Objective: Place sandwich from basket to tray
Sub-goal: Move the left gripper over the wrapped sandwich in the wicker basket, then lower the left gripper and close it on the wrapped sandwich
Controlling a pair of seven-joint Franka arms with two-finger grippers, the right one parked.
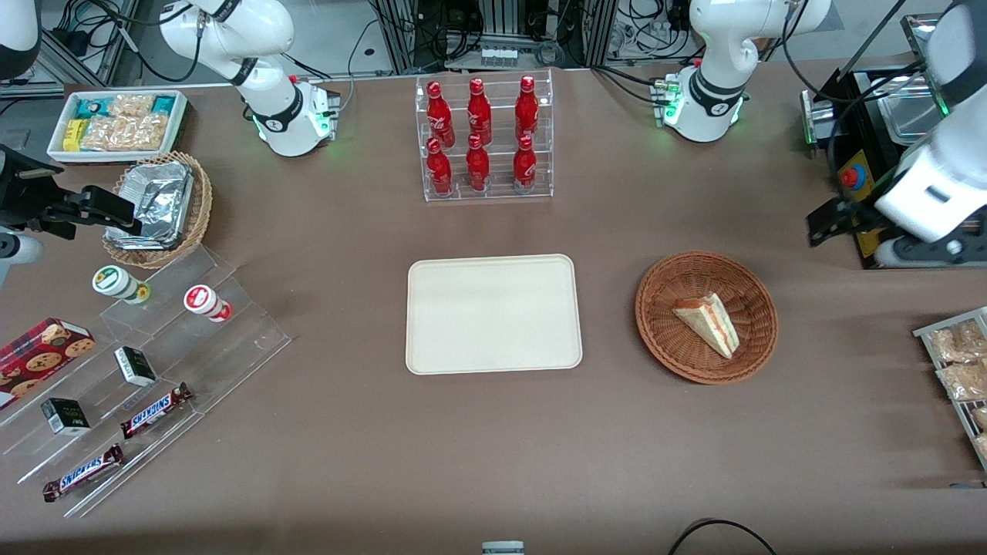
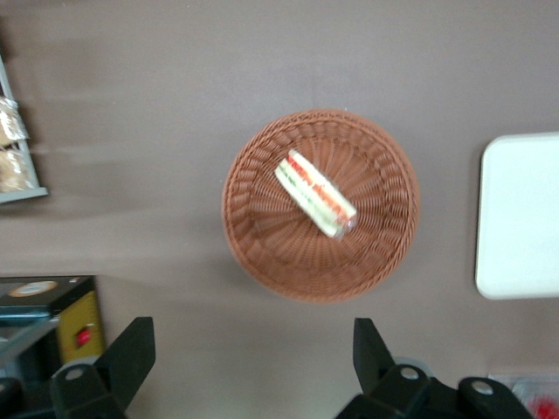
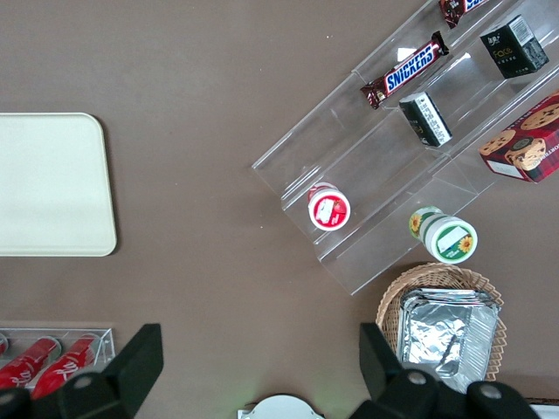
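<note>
The sandwich [image 1: 711,322] is a pale bread wedge with red and green filling, lying in the round reddish-brown wicker basket [image 1: 669,279]. The cream-white tray [image 1: 493,314] lies bare beside the basket, toward the parked arm's end. My left gripper [image 1: 826,223] is open and empty, held above the table, farther from the front camera than the basket and toward the working arm's end. In the left wrist view my gripper [image 2: 251,336] hangs over bare table just off the basket [image 2: 262,240], with the sandwich [image 2: 314,194] and the tray [image 2: 521,214] in sight.
A clear rack of red bottles [image 1: 484,139] stands farther from the camera than the tray. A black box with a red button [image 1: 852,177] sits by my gripper. Snack packets [image 1: 960,362] lie at the working arm's end. Acrylic steps with snacks [image 1: 146,362] and a foil-filled basket [image 1: 158,208] lie at the parked arm's end.
</note>
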